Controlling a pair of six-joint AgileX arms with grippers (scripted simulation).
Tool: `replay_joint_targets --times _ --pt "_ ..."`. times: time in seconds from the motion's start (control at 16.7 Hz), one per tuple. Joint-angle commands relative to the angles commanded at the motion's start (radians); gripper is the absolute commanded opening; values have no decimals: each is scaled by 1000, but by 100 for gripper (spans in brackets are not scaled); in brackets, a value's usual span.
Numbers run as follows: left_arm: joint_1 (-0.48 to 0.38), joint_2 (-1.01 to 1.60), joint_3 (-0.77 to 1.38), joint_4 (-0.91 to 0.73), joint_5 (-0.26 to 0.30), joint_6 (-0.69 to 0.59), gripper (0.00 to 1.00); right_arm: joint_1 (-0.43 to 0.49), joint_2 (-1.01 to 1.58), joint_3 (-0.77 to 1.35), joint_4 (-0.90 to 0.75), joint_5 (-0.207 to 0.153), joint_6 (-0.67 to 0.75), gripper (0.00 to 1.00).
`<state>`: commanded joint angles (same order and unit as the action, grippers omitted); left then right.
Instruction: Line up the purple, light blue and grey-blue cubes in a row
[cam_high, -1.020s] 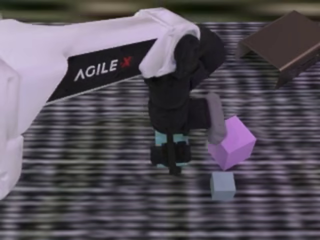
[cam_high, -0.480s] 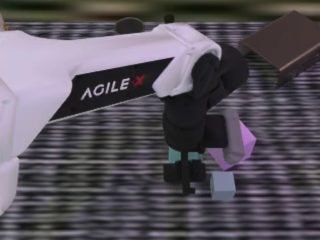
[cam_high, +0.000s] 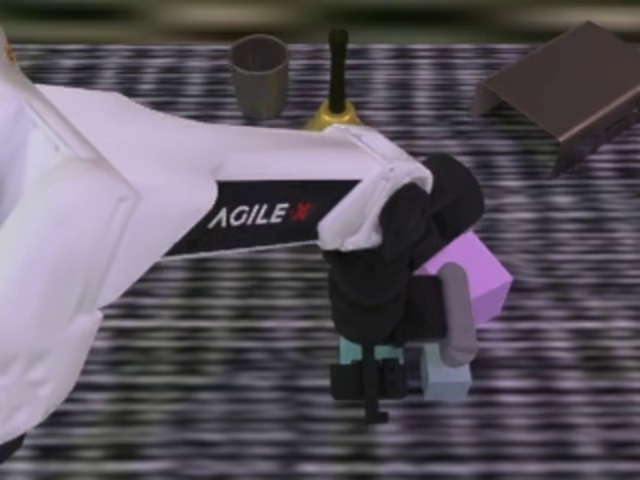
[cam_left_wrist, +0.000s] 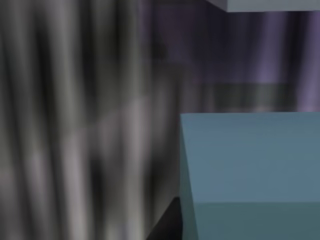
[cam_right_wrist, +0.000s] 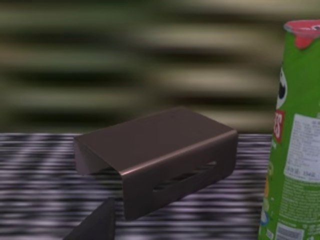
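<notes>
Your left end effector is clamped on the light blue cube, just left of the grey-blue cube; purple cube sits behind.

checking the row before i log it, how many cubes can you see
3. The purple cube lies right of centre, the grey-blue cube just in front of it, and the light blue cube sits in the left claw beside them. The arm may hide more.

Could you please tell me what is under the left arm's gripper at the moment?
Under the left gripper sits the light blue cube, mostly covered, beside the grey-blue cube. The arm also hides part of the purple cube. Whether the light blue cube touches the table cannot be seen.
</notes>
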<state>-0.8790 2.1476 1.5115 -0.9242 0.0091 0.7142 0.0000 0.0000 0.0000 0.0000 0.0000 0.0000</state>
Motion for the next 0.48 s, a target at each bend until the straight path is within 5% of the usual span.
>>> replay_joint_targets --times 0.24,0.48 --pt "-1 4 -7 8 0 0 0 0 0 0 0 0 0 100" --pt "-1 4 -7 8 0 0 30 0 0 0 0 0 0 100"
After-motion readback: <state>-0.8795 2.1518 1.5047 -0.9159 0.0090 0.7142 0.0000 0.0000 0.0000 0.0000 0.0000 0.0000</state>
